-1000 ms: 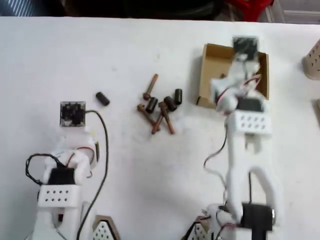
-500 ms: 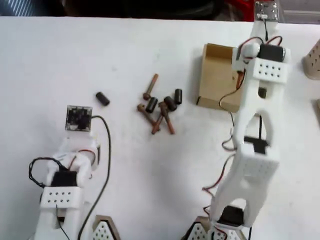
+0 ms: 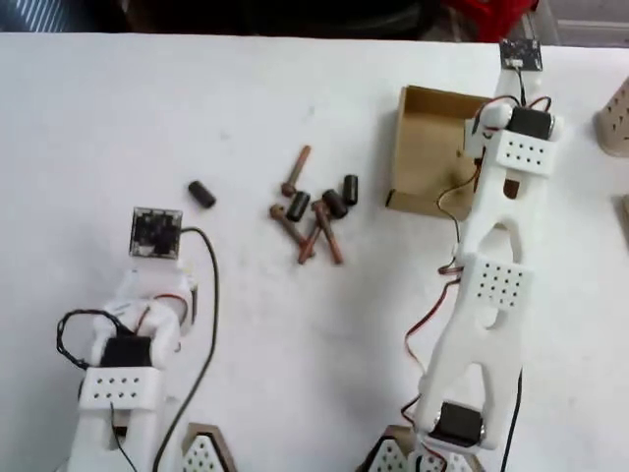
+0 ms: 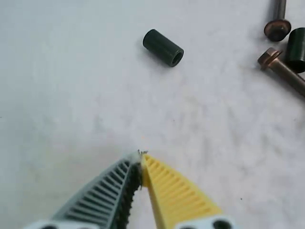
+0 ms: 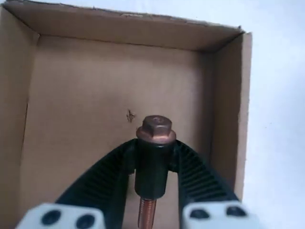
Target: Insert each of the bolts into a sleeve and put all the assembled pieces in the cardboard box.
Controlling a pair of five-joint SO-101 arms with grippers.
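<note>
Right wrist view: we hold a sleeved bolt (image 5: 154,132) clamped in the right gripper (image 5: 155,149), threaded end pointing toward the cardboard box (image 5: 95,81) floor.

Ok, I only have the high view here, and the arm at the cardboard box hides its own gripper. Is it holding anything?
Observer: Yes. The right wrist view shows the right gripper shut on a black sleeve with a copper bolt through it.
Operator: Anything in the box already?
Observer: No, the floor of the cardboard box is bare; the held piece hangs over it.
Operator: And the other arm?
Observer: The left gripper is shut on nothing, over the table, with a lone sleeve lying ahead of it.
</note>
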